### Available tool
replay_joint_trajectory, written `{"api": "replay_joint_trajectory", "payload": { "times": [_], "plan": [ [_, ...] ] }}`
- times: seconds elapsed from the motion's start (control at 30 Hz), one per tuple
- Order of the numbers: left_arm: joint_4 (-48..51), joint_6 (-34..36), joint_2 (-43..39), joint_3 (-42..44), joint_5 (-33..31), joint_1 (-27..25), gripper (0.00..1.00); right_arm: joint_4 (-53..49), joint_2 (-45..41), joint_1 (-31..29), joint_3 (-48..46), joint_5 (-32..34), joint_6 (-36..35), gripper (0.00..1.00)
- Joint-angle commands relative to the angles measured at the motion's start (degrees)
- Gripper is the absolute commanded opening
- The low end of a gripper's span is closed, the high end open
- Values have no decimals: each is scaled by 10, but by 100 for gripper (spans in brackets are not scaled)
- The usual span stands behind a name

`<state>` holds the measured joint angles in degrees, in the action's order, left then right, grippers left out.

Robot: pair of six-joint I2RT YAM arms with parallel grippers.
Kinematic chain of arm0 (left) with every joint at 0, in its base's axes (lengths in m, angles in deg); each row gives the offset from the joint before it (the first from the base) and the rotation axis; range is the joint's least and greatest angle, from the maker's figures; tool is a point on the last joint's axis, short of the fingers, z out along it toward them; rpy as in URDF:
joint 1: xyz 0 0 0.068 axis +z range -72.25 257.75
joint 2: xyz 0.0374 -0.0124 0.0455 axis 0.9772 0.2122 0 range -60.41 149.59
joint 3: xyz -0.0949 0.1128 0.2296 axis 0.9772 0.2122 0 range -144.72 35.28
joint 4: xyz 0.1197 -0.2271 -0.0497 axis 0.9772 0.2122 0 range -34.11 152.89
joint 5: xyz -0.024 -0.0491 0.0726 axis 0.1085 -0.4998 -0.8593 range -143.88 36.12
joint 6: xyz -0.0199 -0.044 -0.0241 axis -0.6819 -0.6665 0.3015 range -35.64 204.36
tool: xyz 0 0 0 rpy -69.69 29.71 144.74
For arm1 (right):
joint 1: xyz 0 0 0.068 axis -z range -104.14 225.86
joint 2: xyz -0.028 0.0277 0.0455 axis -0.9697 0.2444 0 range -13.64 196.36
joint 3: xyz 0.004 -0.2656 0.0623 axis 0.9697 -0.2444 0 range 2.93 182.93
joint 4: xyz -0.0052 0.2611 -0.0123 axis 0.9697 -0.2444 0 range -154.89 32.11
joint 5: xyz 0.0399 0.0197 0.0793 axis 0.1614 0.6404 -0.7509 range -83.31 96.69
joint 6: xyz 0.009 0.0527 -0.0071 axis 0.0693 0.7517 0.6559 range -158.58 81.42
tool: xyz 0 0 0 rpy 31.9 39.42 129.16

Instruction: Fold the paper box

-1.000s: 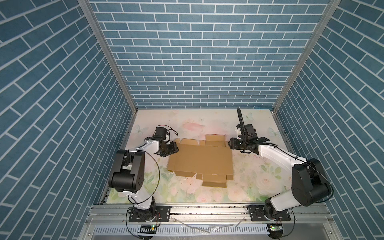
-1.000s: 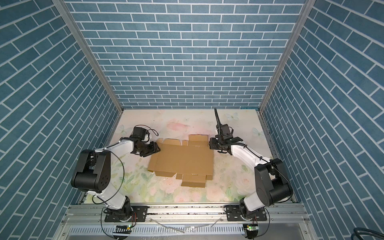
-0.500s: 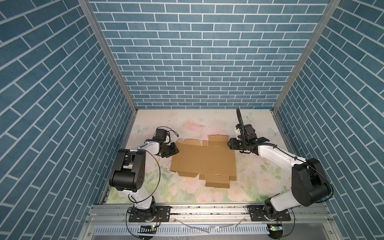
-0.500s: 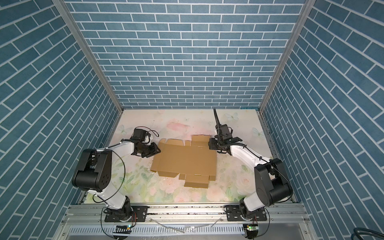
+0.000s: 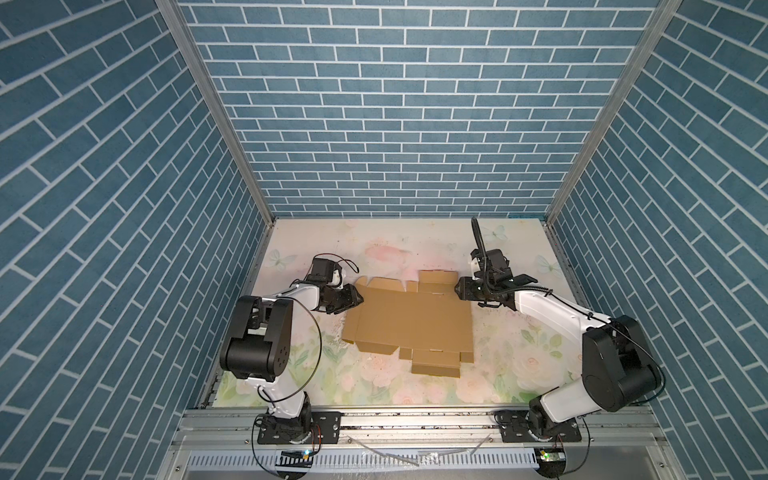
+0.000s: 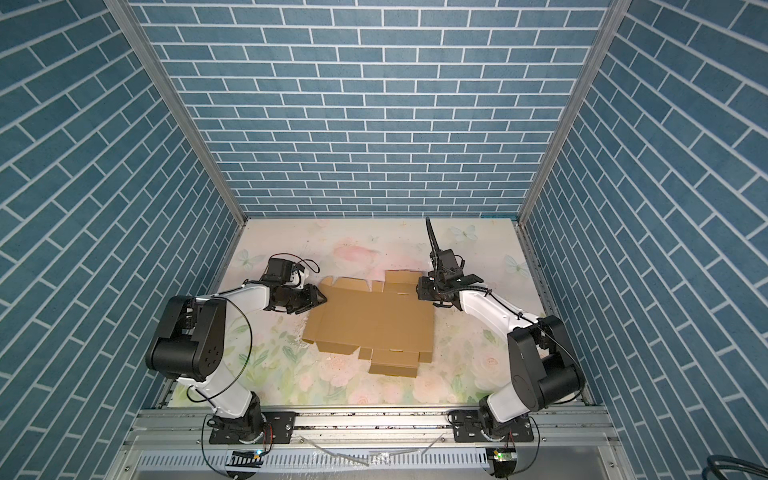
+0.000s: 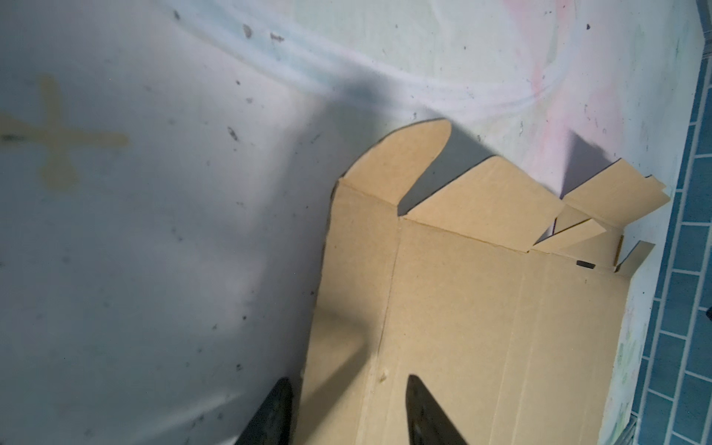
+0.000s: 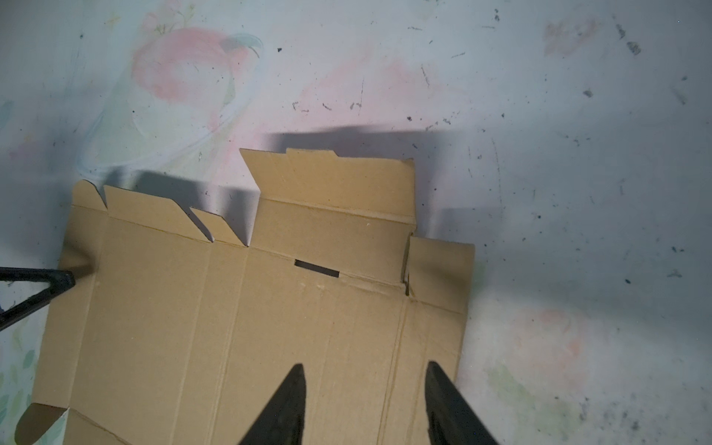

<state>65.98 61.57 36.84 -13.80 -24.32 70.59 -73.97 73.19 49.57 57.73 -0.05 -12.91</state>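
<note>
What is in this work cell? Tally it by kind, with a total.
Paper box, a flat brown cardboard sheet: 1
Tools: 2, the left tool and the right tool, both open
Total: 3

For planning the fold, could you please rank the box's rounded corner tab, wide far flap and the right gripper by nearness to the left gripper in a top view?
1. Rounded corner tab: far-left corner, beside the left gripper.
2. Wide far flap: far edge, right of middle.
3. Right gripper: just past that flap.
</note>
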Motion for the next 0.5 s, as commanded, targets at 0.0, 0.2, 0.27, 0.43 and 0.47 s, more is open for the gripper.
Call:
{"api": "replay_joint_trajectory", "payload": {
  "times": [0.0, 0.2, 0.27, 0.43, 0.47],
  "plan": [
    [0, 9, 9, 18, 12, -2, 45, -31, 5, -10, 8, 6, 17, 47],
    [-10, 9, -9, 25, 28, -2, 33, -18, 5, -12, -11, 14, 30, 46],
    [-14, 7, -16, 29, 33, -2, 30, -12, 11, -12, -13, 13, 33, 46],
    [-36, -5, -32, 48, 29, -2, 19, -7, 26, -13, -8, 9, 36, 45],
    [-43, -11, -36, 53, 27, -2, 17, -6, 26, -14, -7, 9, 37, 45]
  ]
}}
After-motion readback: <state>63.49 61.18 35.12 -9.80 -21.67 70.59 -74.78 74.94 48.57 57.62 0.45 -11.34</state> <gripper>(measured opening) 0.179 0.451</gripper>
